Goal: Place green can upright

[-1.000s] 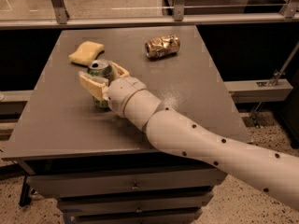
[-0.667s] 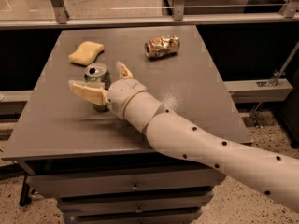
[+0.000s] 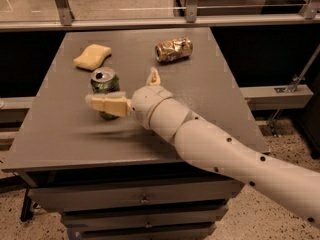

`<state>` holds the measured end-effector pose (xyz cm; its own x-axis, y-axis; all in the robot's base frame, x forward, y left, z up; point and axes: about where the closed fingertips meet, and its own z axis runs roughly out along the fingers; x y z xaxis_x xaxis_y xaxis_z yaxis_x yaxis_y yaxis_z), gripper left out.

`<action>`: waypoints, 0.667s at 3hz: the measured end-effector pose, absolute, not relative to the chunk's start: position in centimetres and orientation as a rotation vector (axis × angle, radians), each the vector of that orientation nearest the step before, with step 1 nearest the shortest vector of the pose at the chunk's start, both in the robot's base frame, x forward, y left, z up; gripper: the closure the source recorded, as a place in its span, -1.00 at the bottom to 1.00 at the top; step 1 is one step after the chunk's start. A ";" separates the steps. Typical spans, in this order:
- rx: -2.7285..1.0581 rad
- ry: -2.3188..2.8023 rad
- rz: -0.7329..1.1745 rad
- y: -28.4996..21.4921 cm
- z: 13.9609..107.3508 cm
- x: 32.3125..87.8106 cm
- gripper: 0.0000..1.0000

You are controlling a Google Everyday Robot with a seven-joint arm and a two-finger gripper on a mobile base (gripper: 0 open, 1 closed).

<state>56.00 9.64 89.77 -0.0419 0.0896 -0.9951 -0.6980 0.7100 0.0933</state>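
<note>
The green can (image 3: 103, 82) stands upright on the grey table (image 3: 60, 134), left of the middle, its silver pull-tab top facing up. My gripper (image 3: 130, 90) is open just to the right of and in front of the can. One pale finger (image 3: 107, 104) lies across the front of the can's lower part and hides it. The other finger (image 3: 153, 77) points away to the can's right. The can is not gripped.
A yellow sponge (image 3: 92, 55) lies at the back left of the table. A dented gold-brown can (image 3: 173, 49) lies on its side at the back middle. A metal rail (image 3: 150, 22) runs behind the table. Drawers (image 3: 145, 200) sit under the front edge.
My gripper was open around the green can a second ago. It has opened wider and drawn back a little toward the front right, leaving the can standing.
</note>
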 end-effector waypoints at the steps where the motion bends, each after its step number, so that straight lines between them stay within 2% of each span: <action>1: -0.587 1.545 0.596 4.1 89.6 57.0 -1.00; 2: -0.653 1.612 0.495 -1.6 89.2 58.2 -1.00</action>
